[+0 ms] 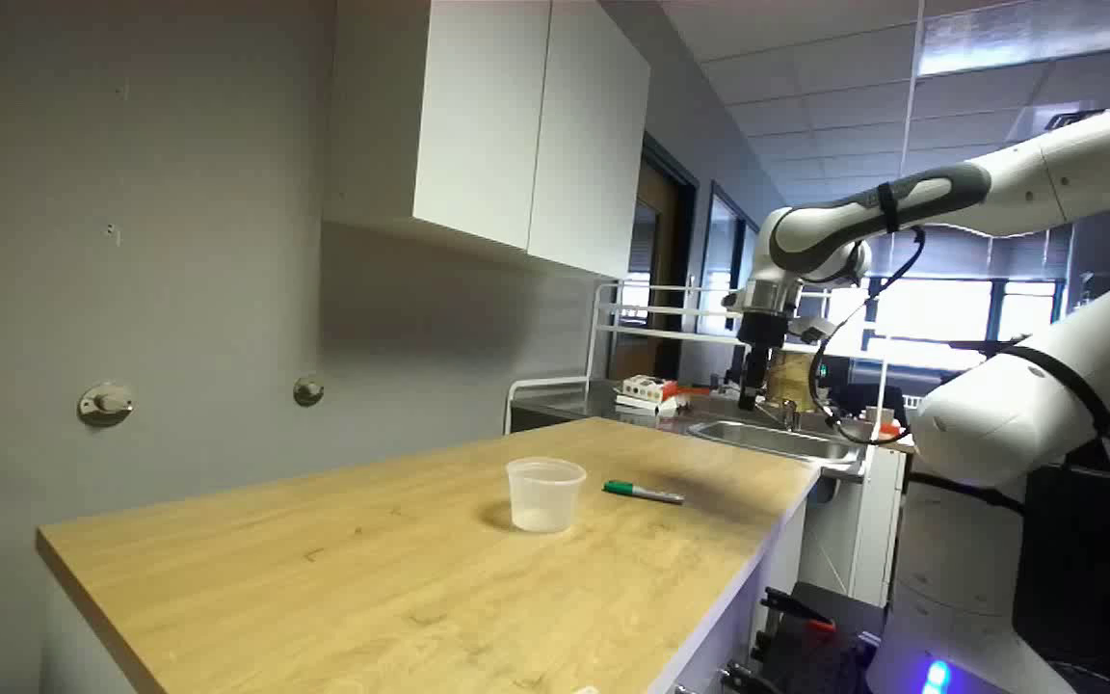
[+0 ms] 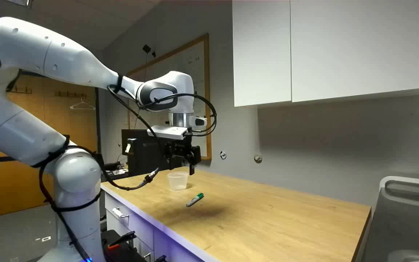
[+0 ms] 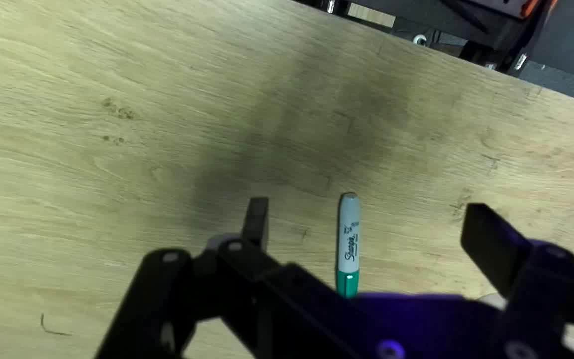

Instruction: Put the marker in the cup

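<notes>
The marker, grey-white with a green cap, lies flat on the wooden counter. It shows in both exterior views point(image 1: 644, 493) point(image 2: 195, 200) and in the wrist view point(image 3: 349, 239), where my gripper hides its cap end. The cup, translucent whitish plastic, stands upright near the marker in both exterior views point(image 1: 543, 499) point(image 2: 178, 181). In the wrist view only small pale parts of the cup point(image 3: 494, 299) show behind the right finger. My gripper point(image 3: 366, 214) is open and empty, its fingers wide apart on either side of the marker in that picture. In both exterior views the gripper point(image 1: 753, 390) point(image 2: 192, 168) hangs well above the counter.
The counter point(image 1: 353, 588) has a front edge with drawers below point(image 2: 140, 222). White wall cabinets point(image 1: 516, 125) hang above its back side. A sink point(image 1: 777, 439) and a white rack point(image 1: 555, 384) stand beyond its far end. A dark cable point(image 2: 136, 187) loops beside the arm.
</notes>
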You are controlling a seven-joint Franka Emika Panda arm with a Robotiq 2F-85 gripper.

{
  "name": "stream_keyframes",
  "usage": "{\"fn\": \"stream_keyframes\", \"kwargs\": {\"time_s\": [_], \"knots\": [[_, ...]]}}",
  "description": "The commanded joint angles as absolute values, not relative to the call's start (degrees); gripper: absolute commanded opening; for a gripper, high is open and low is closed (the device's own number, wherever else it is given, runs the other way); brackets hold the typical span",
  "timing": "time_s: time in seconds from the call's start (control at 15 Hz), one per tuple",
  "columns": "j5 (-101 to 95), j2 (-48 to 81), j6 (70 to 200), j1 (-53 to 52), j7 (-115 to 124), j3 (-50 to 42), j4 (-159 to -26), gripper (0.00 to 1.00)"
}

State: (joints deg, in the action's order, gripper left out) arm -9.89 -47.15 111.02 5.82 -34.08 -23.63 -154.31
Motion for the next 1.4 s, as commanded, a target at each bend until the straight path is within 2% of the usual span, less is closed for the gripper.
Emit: {"fn": "stream_keyframes", "kwargs": {"time_s": [0.0,0.87,1.33], "knots": [[-9.3,-46.9,111.0,6.5,-34.5,-23.0,-154.3,1.0],[-8.3,-44.3,111.5,5.6,-33.2,-22.4,-153.3,1.0],[-5.4,-35.2,115.6,1.1,-28.2,-15.7,-150.7,1.0]]}}
